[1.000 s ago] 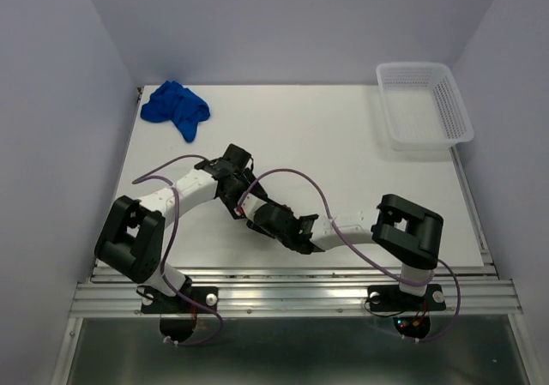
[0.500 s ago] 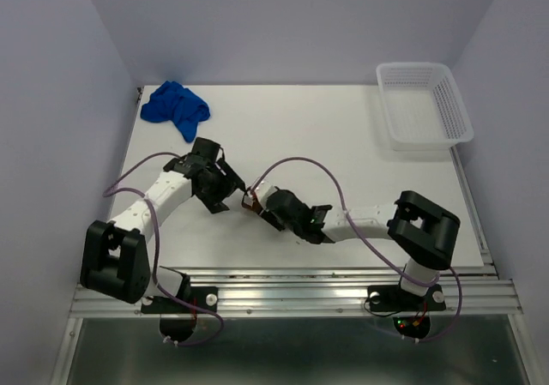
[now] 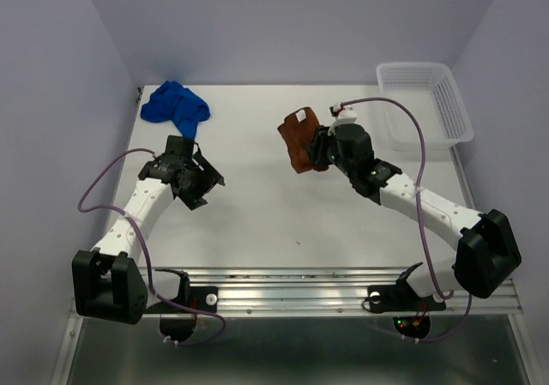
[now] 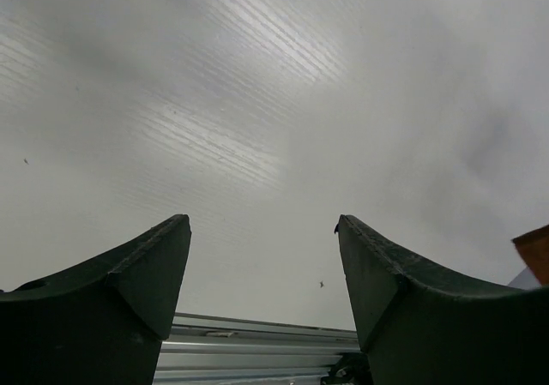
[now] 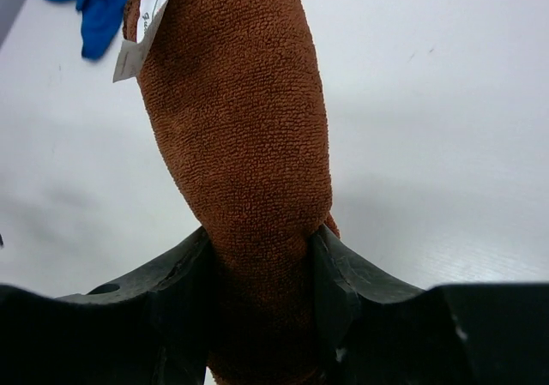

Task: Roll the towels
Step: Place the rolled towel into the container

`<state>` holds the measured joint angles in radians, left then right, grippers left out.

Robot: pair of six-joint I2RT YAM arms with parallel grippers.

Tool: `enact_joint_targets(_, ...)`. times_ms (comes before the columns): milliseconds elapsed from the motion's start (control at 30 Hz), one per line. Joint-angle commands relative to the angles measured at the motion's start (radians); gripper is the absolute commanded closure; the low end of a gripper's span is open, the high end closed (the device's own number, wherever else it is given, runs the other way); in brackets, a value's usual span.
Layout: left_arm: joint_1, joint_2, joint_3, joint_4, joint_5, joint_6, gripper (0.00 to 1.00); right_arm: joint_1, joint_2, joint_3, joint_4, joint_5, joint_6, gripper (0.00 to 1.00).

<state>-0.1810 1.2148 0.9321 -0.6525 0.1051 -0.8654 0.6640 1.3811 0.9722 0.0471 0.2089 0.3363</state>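
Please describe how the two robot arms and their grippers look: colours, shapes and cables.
Both the left arm and the right arm have white links, bulky black joints and a loose purple cable. The left gripper and the right gripper each have two dark, wedge-shaped fingers.

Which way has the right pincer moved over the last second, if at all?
Yes. The right pincer, shut on the rust-brown towel, has moved up and right in the top view, much closer to the white basket.
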Motion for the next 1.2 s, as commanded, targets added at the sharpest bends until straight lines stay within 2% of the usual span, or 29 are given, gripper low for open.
enact_joint_targets(0, 0.006, 0.012, 0.013, 0.008, 0.007, 0.042, 0.20, -0.076, -0.002, 0.115, -0.012, 0.021, 0.044, 0.99)
enact_joint_targets(133, 0.009, 0.028, 0.010, 0.027, 0.015, 0.052, 0.20, -0.131, 0.042, 0.224, 0.005, 0.231, -0.247, 0.99)
enact_joint_targets(167, 0.011, 0.025, 0.008, 0.034, 0.012, 0.058, 0.20, -0.161, 0.058, 0.249, 0.016, 0.234, -0.426, 0.99)
enact_joint_targets(200, 0.009, 0.022, 0.007, 0.033, 0.005, 0.059, 0.20, -0.234, 0.085, 0.272, 0.051, 0.233, -0.484, 0.99)
enact_joint_targets(233, 0.011, 0.019, 0.007, 0.034, -0.008, 0.062, 0.20, -0.283, 0.099, 0.295, 0.057, 0.210, -0.537, 0.99)
enact_joint_targets(267, 0.011, 0.014, 0.005, 0.037, -0.018, 0.062, 0.20, -0.334, 0.111, 0.351, 0.056, 0.085, -0.613, 0.99)
enact_joint_targets(333, 0.012, 0.005, 0.002, 0.043, -0.042, 0.063, 0.20, -0.445, 0.145, 0.405, 0.078, -0.059, -0.757, 0.99)
enact_joint_targets(467, 0.020, 0.005, 0.010, 0.051, -0.091, 0.049, 0.20, -0.572, 0.255, 0.526, 0.089, -0.129, -1.008, 0.99)
enact_joint_targets(533, 0.025, 0.009, 0.014, 0.068, -0.094, 0.045, 0.20, -0.665, 0.320, 0.546, 0.137, -0.252, -1.142, 0.99)
enact_joint_targets(633, 0.049, 0.034, 0.030, 0.077, -0.140, 0.052, 0.20, -0.721, 0.392, 0.525, 0.349, -0.259, -1.281, 0.99)
enact_joint_targets(733, 0.086, 0.067, 0.057, 0.083, -0.151, 0.080, 0.20, -0.796, 0.527, 0.647, 0.349, -0.311, -1.321, 0.99)
enact_joint_targets(833, 0.120, 0.094, 0.065, 0.102, -0.169, 0.088, 0.20, -0.796, 0.617, 0.617, 0.506, -0.295, -1.463, 0.99)
enact_joint_targets(967, 0.147, 0.121, 0.063, 0.134, -0.165, 0.091, 0.20, -0.834, 0.706, 0.618, 0.632, -0.308, -1.520, 0.99)
enact_joint_targets(1000, 0.150, 0.126, 0.060, 0.142, -0.160, 0.100, 0.20, -0.851, 0.722, 0.626, 0.635, -0.368, -1.519, 0.99)
enact_joint_targets(1033, 0.152, 0.130, 0.059, 0.145, -0.168, 0.098, 0.20, -0.871, 0.725, 0.599, 0.711, -0.414, -1.524, 0.99)
enact_joint_targets(1133, 0.155, 0.140, 0.045, 0.157, -0.192, 0.079, 0.20, -0.883, 0.762, 0.577, 0.755, -0.525, -1.648, 0.99)
enact_joint_targets(1167, 0.156, 0.140, 0.040, 0.172, -0.191, 0.072, 0.20, -0.895, 0.779, 0.600, 0.749, -0.563, -1.614, 0.99)
